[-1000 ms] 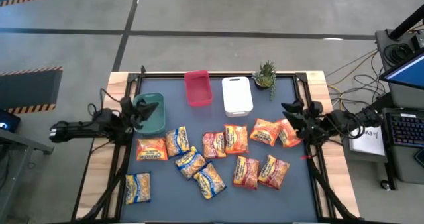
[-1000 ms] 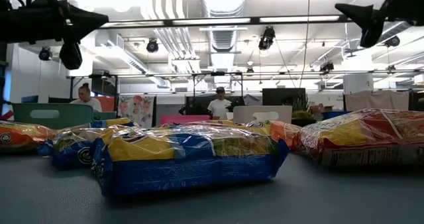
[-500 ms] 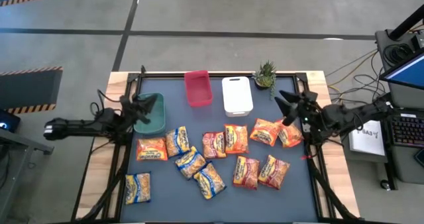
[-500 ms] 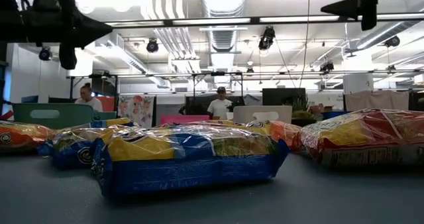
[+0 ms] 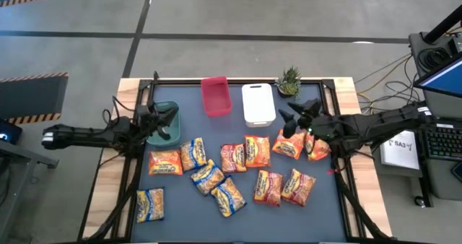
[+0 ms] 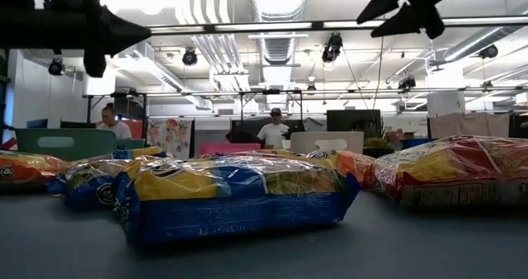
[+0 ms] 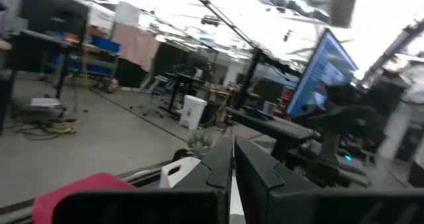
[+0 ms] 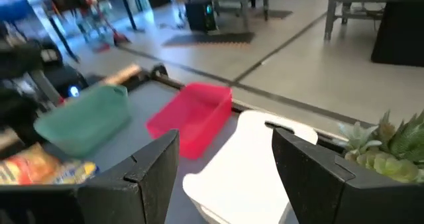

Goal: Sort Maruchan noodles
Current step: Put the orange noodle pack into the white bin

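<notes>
Several Maruchan packets lie flat on the dark table top. The yellow-and-blue ones are toward the left, the red-orange ones in the middle and the orange ones mostly toward the right. In the low view a yellow-and-blue packet fills the foreground. My left gripper hangs shut above the green bin and holds nothing. My right gripper is open and empty. It hovers high above the far right orange packets, beside the white bin.
The green, red and white bins stand in a row along the far edge, with a small potted plant at the far right corner. Bare table lies near the near edge. People stand in the room behind.
My right gripper has swung from the table's right edge toward the left, in over the far right orange packets and toward the white bin, staying high. The packets have not moved.
</notes>
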Available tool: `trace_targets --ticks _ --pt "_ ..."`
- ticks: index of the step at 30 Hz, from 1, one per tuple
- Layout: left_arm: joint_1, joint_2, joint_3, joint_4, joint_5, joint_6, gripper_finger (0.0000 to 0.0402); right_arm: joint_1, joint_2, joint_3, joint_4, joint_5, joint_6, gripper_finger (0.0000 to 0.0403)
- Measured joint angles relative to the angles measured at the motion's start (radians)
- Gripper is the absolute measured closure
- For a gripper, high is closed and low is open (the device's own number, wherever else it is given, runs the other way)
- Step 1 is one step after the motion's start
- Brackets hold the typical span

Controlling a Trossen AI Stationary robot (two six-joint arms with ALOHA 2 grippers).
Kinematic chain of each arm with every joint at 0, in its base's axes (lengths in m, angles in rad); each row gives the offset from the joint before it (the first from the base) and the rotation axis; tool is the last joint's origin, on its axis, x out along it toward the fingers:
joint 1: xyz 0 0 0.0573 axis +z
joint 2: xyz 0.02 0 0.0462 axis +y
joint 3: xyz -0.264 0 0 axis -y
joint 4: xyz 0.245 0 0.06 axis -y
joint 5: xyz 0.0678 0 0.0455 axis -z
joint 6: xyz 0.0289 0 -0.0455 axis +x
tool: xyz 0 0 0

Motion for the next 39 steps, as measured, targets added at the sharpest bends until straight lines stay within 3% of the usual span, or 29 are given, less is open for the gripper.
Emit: trace_targets --ticks 11,22,33,39 --pt "0.000 0.154 0.067 -0.007 0.169 0.006 0.0402 -0.123 0.190 0.183 -0.009 -0.242 -0.018 0.0174" --pt "-0.023 0.394 0.144 -0.006 0.341 -0.107 0.0402 -0.145 0.426 0.402 -0.291 -0.375 0.037 0.0174" --pt "-0.178 0.662 0.286 -0.026 0.346 -0.132 0.0402 -0.129 0.607 0.467 -0.347 -0.625 0.115 0.0174" --pt "-0.256 0.764 0.412 -0.246 0.346 -0.099 0.0402 -0.055 0.660 0.465 -0.380 -0.664 0.160 0.0174"
